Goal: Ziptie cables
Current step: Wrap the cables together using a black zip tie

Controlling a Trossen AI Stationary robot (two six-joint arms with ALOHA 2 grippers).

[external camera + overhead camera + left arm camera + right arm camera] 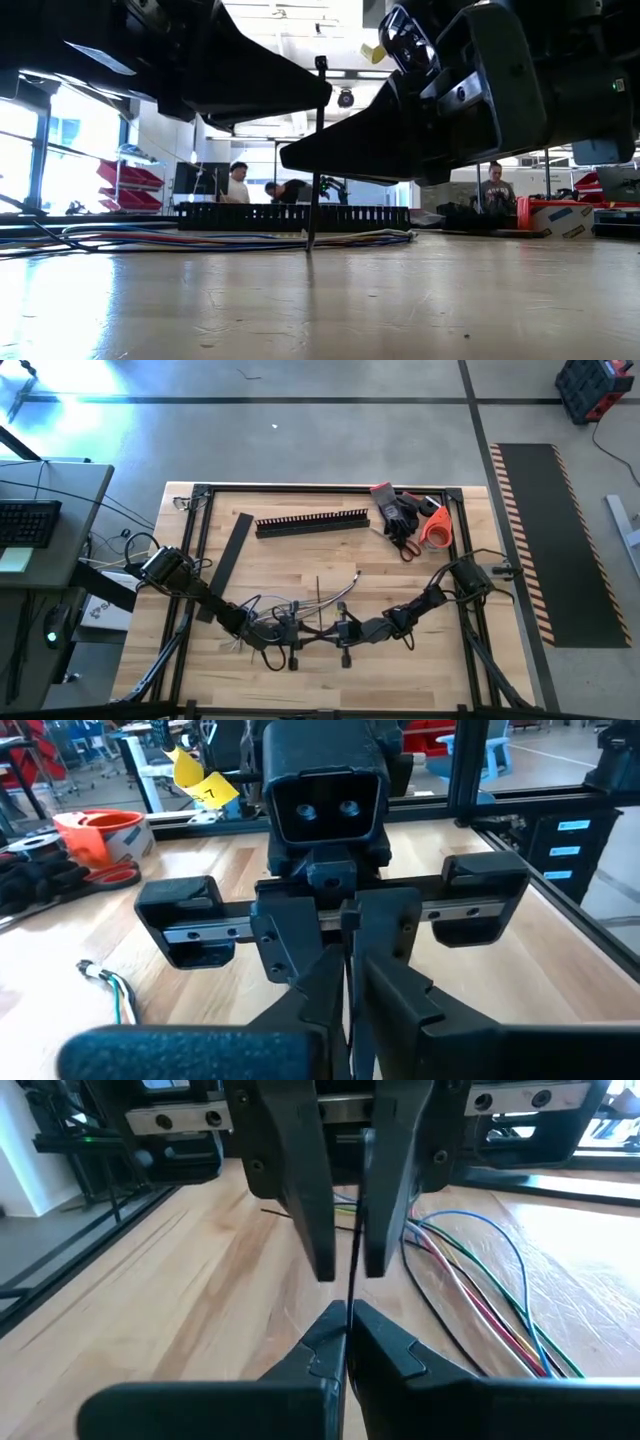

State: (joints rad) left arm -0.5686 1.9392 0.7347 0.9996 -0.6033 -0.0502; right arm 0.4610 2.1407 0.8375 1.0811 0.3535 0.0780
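A black ziptie (315, 150) stands upright at the table's middle, its head (321, 63) on top. My right gripper (347, 1320) comes in from the right and is shut on it. My left gripper (348, 1270) comes from the left and faces the right one. It is narrowly open, one finger on either side of the ziptie's upper part; I cannot tell whether it touches. The cables (262, 622), coloured, pale and dark, lie loose on the wood under and behind the left gripper. They also show in the right wrist view as cables (480, 1280). My right gripper pinches the ziptie's strap (349, 1292) between its two fingers, about halfway up. The fingers come level from the table's right and lie across the strap. The ziptie stands upright in the hold with its thin tip (308, 245) on the table.
Along the far side lie a black slotted duct (312, 522), a flat black strip (232, 550), black gloves (395, 510), red-handled scissors (405, 545) and an orange tape roll (435, 530). A black frame (330, 488) rims the table. People (238, 180) are in the room behind.
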